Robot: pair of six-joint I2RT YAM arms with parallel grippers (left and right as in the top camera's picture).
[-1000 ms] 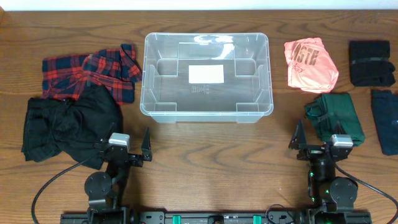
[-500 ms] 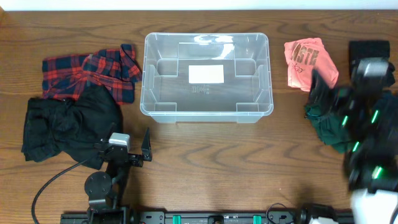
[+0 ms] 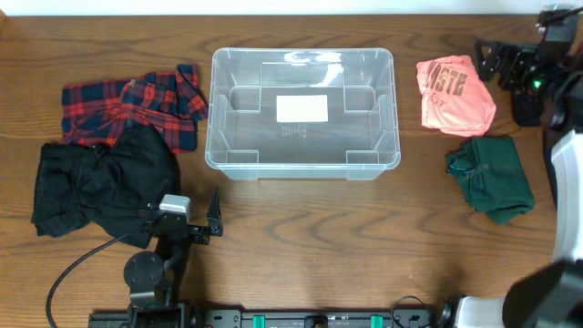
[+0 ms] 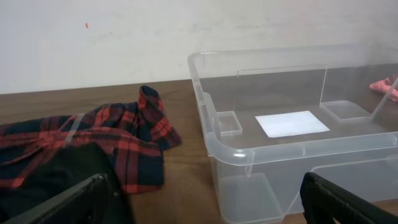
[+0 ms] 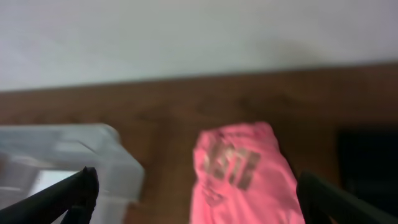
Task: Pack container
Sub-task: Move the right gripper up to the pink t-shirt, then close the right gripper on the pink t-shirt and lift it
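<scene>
Clear plastic forms the container (image 3: 301, 167), which sits upright at the upper centre of the wooden tabletop (image 3: 301, 241), its long side facing the robot and a white label (image 3: 301, 108) on its bottom.

To its left lies a red and navy plaid shirt (image 3: 127, 107), loosely folded and rumpled, with one sleeve end just beside the container's left wall. Below the shirt, and overlapping its lower edge, is a crumpled black garment (image 3: 96, 182).

To the right of the container, apart from it, a pink T-shirt (image 3: 454, 94) with dark printed lettering lies folded. A dark green garment (image 3: 492, 178) is folded just below it. A black item (image 3: 526, 107) at the far right edge is mostly hidden by the right arm.

The left end effector (image 3: 182, 217) rests low near the bottom left of the overhead view, next to the black garment. It is released, jaws spread wide with nothing between them, and it faces the container's near left corner.

The right end effector (image 5: 196, 182) is raised at the upper right, blurred in its wrist view. It is also spread wide and grasps nothing, with the pink T-shirt ahead of it.
</scene>
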